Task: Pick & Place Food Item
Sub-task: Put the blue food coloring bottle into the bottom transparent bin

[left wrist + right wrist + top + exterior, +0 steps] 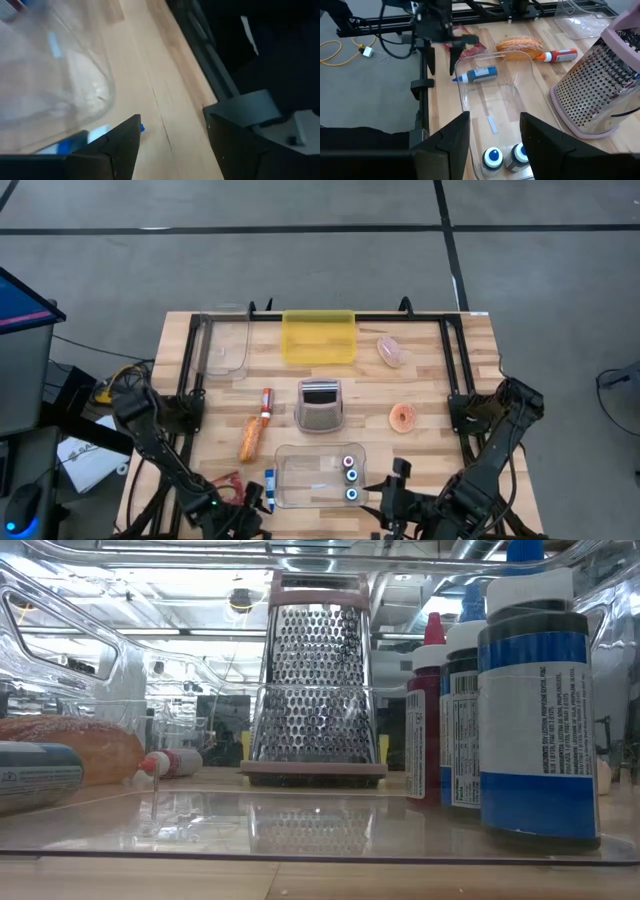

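A bread roll [250, 438] [520, 45] lies on the table left of the metal grater [320, 406]. A donut [404, 417] and a pink food piece [392, 351] lie at the right. A blue-and-white tube [270, 488] [477, 75] lies against the left wall of the clear bin [300, 480]. My left gripper [172, 135] [442, 62] hangs open, slanting down, just beside the tube's tip at the table's near-left. My right gripper [495, 132] [400, 480] stands open above the bin's near-right corner, holding nothing.
The bin holds small blue-capped bottles [492, 157] [530, 700]. A red-capped bottle [266, 404] lies beside the roll. A yellow tub [318, 337] and a clear container [222, 345] stand at the far edge. A red item [470, 47] lies behind my left gripper. Black rails [190, 360] line the sides.
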`<move>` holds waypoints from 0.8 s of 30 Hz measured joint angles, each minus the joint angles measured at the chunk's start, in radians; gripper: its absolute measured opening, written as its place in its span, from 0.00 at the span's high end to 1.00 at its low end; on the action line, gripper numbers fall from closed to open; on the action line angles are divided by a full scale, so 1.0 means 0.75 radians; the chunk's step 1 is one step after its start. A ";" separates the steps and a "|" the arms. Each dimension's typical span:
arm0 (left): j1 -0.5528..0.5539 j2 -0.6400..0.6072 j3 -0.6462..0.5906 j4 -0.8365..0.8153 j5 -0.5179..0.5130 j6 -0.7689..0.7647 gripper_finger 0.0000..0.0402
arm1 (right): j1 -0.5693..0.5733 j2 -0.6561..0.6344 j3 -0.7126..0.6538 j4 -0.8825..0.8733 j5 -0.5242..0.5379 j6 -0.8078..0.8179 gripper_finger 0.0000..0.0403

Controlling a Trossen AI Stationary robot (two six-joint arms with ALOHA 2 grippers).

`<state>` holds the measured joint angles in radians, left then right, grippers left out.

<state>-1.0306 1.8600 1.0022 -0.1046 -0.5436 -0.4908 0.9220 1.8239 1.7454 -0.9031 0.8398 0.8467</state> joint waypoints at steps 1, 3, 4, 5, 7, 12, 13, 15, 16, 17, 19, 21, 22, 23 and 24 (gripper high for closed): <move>0.006 0.013 0.001 0.014 0.022 0.001 0.46 | 0.001 0.000 0.000 0.000 -0.001 0.000 0.59; 0.019 0.024 0.001 0.039 0.056 0.015 0.48 | 0.002 0.000 0.000 0.000 -0.001 0.000 0.59; 0.027 0.025 0.001 0.052 0.063 0.018 0.49 | 0.002 0.000 0.000 0.000 -0.001 0.000 0.59; 0.035 0.025 0.001 0.071 0.066 0.020 0.50 | 0.003 0.000 0.000 0.000 -0.001 0.000 0.59; 0.046 0.011 0.002 0.083 0.072 0.045 0.51 | 0.002 0.000 0.000 0.000 -0.001 0.000 0.59; 0.074 -0.017 0.003 0.092 0.057 0.061 0.52 | 0.002 0.000 0.000 -0.002 -0.001 -0.007 0.59; 0.083 -0.017 0.003 0.092 0.057 0.061 0.52 | 0.002 0.000 0.000 -0.002 -0.001 -0.009 0.59; 0.101 -0.017 0.002 0.092 0.056 0.057 0.52 | 0.002 0.000 0.000 -0.002 -0.001 -0.011 0.59; 0.108 -0.017 0.002 0.092 0.055 0.055 0.52 | 0.002 0.000 0.000 -0.002 -0.001 -0.011 0.59; 0.115 -0.017 0.002 0.092 0.052 0.053 0.52 | 0.003 0.000 0.000 -0.002 -0.001 -0.011 0.59; 0.126 -0.017 0.002 0.092 0.051 0.035 0.52 | 0.009 0.000 0.000 -0.002 0.000 -0.011 0.59; 0.131 -0.017 0.002 0.085 0.051 0.015 0.52 | 0.011 0.000 0.000 -0.002 -0.001 -0.011 0.59; 0.131 -0.016 0.002 0.080 0.059 0.000 0.52 | 0.013 0.000 0.000 -0.002 -0.001 -0.008 0.59; 0.131 -0.016 0.001 0.073 0.071 -0.020 0.52 | 0.018 0.001 0.000 -0.002 0.000 -0.004 0.59; 0.132 -0.016 -0.003 0.067 0.077 -0.044 0.52 | 0.020 0.001 0.000 -0.002 0.000 -0.001 0.59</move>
<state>-0.9318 1.8477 0.9996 -0.0544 -0.4860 -0.5241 0.9369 1.8244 1.7454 -0.9043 0.8397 0.8457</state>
